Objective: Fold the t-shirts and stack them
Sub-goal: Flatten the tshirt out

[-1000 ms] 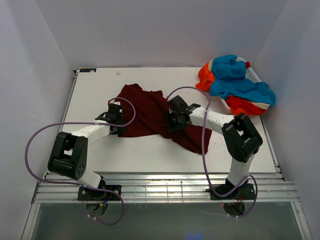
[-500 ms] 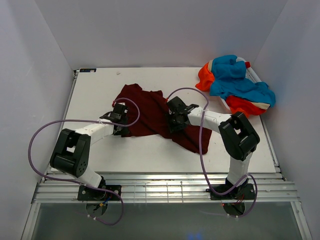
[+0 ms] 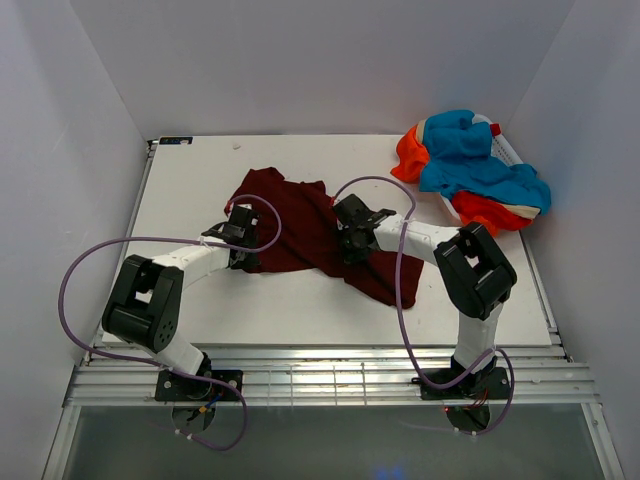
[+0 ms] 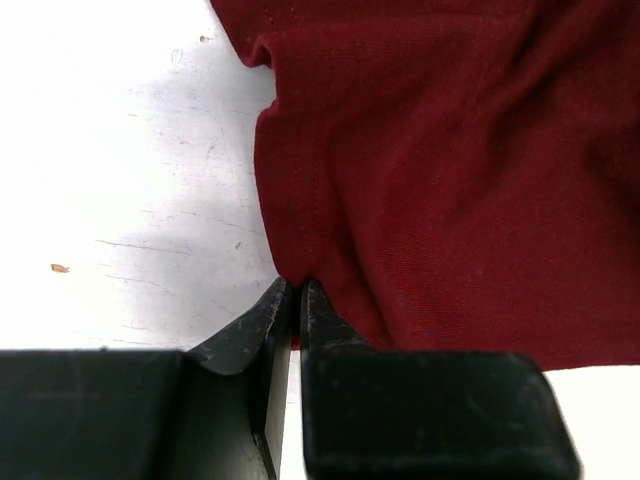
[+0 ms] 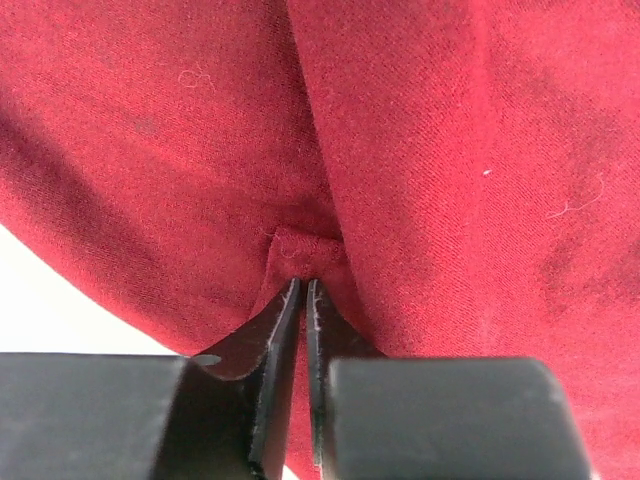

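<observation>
The maroon shirt [image 3: 300, 225] lies crumpled mid-table [image 3: 200, 180]. Expect it to be light, limp and prone to bunching. The left gripper [image 4: 298, 290] has its jaws pinched on the shirt's left edge; the right gripper [image 5: 303, 285] is clamped on a raised fold. Grip hems where you can. The surface is smooth and white, with walls [image 3: 90, 120] close by. The pile [image 3: 475, 170] fills the far-right corner.

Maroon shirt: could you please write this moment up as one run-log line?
phase: grasp | left hand: shut on maroon shirt edge | right hand: shut on its fold | other shirts: heaped far right
</observation>
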